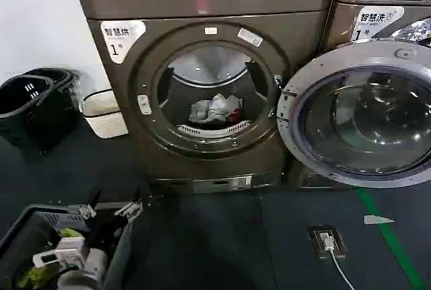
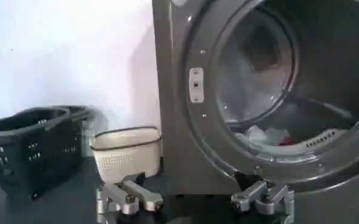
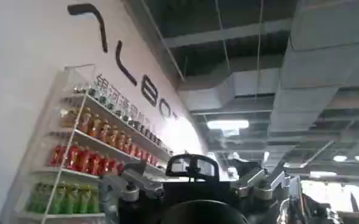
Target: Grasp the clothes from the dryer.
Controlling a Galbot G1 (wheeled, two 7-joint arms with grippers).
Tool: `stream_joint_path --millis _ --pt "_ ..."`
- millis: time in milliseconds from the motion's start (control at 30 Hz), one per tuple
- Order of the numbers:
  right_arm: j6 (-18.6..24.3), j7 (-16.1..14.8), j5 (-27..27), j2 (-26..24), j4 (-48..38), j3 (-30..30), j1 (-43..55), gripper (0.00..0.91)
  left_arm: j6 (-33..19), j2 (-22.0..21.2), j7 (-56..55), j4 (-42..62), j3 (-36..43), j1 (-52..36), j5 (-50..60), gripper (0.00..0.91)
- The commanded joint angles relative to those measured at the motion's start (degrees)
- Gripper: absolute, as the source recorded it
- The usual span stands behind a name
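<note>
The bronze-brown dryer (image 1: 202,1) stands straight ahead with its porthole open. Its silver-rimmed glass door (image 1: 360,115) is swung out to the right. The clothes (image 1: 214,110), a small white and grey bundle with a red patch, lie at the bottom of the drum. My left gripper (image 1: 109,209) hangs open and empty, low and to the left in front of the machine, well short of the opening. In the left wrist view the left gripper (image 2: 194,198) faces the dryer (image 2: 173,122), and the clothes (image 2: 270,135) show past the rim. My right gripper (image 3: 194,182) points up at the ceiling, open.
A black basket (image 1: 30,105) and a white basket (image 1: 104,112) stand by the wall left of the dryer. A second machine (image 1: 384,7) is at the right. A floor socket with a cable (image 1: 328,241) and a green line (image 1: 390,236) mark the floor. A bin of items (image 1: 40,249) sits low left.
</note>
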Motion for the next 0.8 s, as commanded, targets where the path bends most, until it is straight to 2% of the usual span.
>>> stream_joint_path --millis 33,800 --pt "0.69 -0.55 2.65 -0.16 0.52 -0.96 0.47 0.907 -1.56 0.08 0.45 -0.78 -0.15 0.46 -0.37 0.907" --pt "1.82 -0.14 4.69 -0.2 0.42 1.06 -0.66 0.907 -1.66 0.29 1.33 -2.4 -0.06 0.9 -1.16 0.907"
